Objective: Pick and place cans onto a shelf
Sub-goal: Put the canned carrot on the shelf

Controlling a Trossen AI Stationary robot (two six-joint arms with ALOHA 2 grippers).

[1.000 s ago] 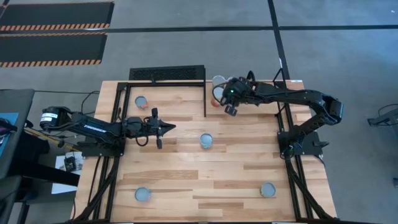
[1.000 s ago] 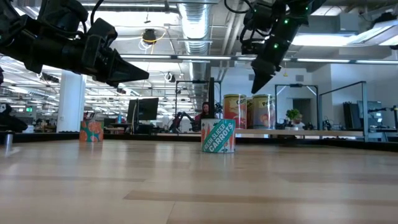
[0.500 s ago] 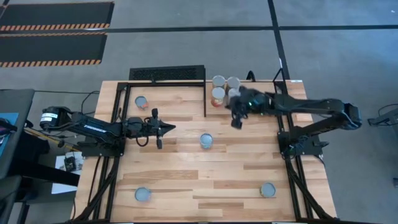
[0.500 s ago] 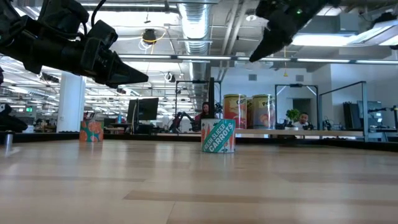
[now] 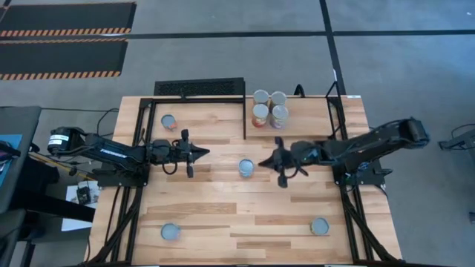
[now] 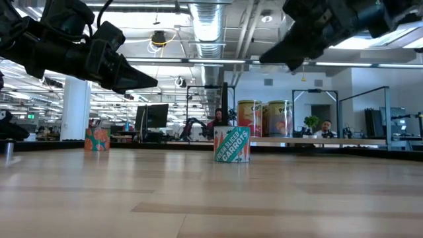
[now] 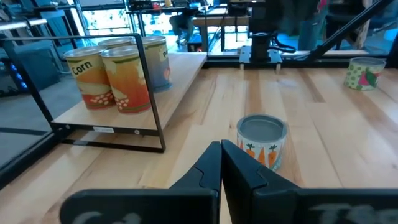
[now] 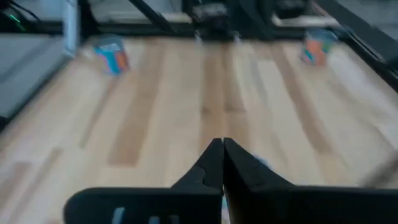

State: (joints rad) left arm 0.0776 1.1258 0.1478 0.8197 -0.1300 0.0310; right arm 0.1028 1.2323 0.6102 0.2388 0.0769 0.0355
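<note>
Several cans [image 5: 270, 105] stand upright on the low shelf [image 5: 304, 126] at the table's far right. One can with a carrot label [image 5: 246, 167] [image 6: 232, 144] [image 7: 262, 139] stands on its base mid-table. My right gripper [image 5: 264, 160] [image 8: 222, 148] is shut and hovers just right of it, pointing toward the table's left, high above the wood in the low view [image 6: 263, 61]. My left gripper [image 5: 206, 153] [image 7: 221, 149] is shut and hangs in the air left of that can, pointing at it.
More cans stand on the table: one at the far left [image 5: 169, 121], one near left [image 5: 171, 232], one near right [image 5: 320, 225]. A black frame [image 5: 200, 96] rises along the far edge beside the shelf. People sit in the room beyond the table.
My right gripper has drawn back from the cans on the shelf toward the table's near edge and middle, rising and tipping until it points level toward the left. A shelf can it covered now stands in plain view.
</note>
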